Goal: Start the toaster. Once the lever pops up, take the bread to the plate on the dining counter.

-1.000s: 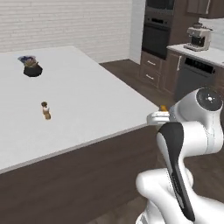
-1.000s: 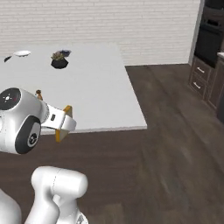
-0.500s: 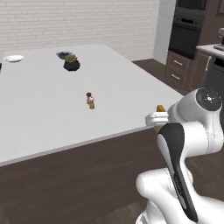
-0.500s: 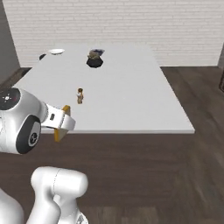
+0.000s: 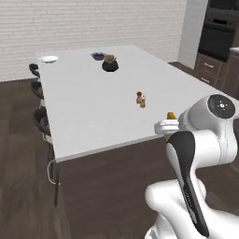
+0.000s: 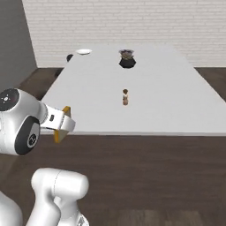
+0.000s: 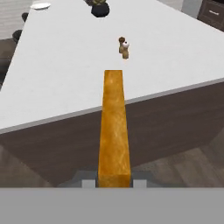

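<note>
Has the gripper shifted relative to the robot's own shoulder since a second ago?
No. The gripper, shut on the bread, sits at the same spot beside the shoulder; the dining counter's shift is camera motion.

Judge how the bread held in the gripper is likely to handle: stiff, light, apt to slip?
The bread juts straight out from the gripper without sagging, so probably stiff. It is thin, so likely light. Gripped only across its middle, it might pivot if bumped.
</note>
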Tool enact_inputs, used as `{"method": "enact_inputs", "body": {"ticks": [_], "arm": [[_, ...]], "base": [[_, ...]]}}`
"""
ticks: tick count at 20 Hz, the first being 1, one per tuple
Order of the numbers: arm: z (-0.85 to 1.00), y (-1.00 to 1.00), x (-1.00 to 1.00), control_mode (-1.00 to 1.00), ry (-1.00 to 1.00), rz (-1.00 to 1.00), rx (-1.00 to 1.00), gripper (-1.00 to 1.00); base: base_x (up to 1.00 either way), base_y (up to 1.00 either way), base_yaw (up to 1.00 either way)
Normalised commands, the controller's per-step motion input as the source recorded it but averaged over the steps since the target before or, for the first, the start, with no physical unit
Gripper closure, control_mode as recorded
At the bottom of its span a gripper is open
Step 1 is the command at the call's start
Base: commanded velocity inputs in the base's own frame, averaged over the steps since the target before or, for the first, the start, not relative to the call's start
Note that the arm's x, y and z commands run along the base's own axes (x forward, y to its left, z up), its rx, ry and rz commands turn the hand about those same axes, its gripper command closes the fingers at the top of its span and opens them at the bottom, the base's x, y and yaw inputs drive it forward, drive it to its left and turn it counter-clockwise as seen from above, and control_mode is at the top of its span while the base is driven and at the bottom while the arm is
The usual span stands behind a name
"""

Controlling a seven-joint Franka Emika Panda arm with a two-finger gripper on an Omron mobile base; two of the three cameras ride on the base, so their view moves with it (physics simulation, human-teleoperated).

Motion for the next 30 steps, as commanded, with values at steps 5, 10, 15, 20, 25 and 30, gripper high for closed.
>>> {"method": "enact_inputs", "body": {"ticks": [5,10,15,20,25,30], "arm": [[0.0,0.0,0.0,1.0,0.0,0.0,0.0,1.0],[0.0,0.0,0.0,1.0,0.0,0.0,0.0,1.0],[0.0,0.0,0.0,1.0,0.0,0.0,0.0,1.0],[0.0,0.0,0.0,1.0,0.0,0.0,0.0,1.0],[0.0,0.0,0.0,1.0,0.0,0.0,0.0,1.0],[0.0,0.0,0.0,1.0,0.0,0.0,0.0,1.0]], "base": [[0.0,1.0,0.0],[0.0,1.0,0.0],[0.01,1.0,0.0],[0.25,1.0,0.0],[0.51,1.0,-0.02],[0.72,1.0,-0.15]]}}
